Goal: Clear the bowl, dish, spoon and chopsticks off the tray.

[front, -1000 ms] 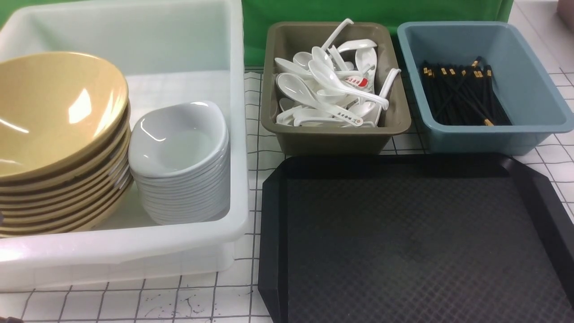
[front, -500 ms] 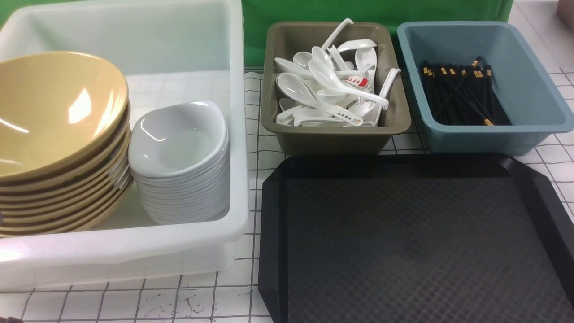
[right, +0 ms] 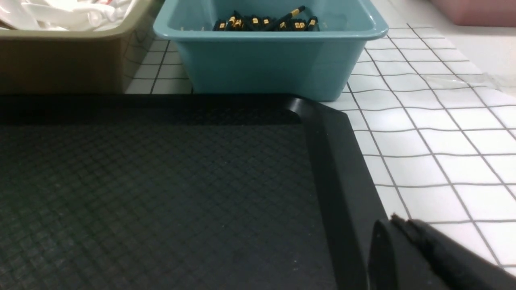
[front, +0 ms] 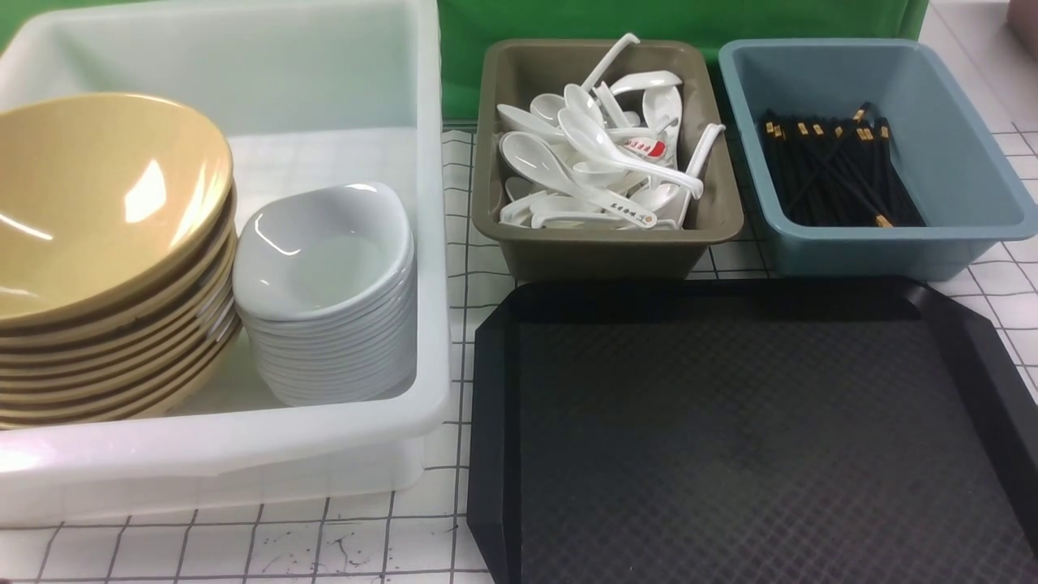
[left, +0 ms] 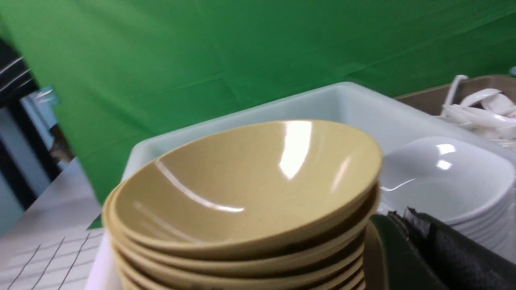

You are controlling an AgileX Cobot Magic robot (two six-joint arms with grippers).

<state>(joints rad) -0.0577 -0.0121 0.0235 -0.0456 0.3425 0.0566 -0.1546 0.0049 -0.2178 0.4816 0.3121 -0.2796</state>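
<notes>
Directly beside right gripper (right: 407, 241): tray (right: 334, 161).

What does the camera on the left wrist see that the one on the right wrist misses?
Only the left wrist view shows the stacked yellow bowls and white dishes in the white tub, with the left gripper beside the stack. Only the right wrist view shows the black tray, nothing on its visible part, the blue tub of chopsticks, and the right gripper. Both catch the olive tub of spoons.
</notes>
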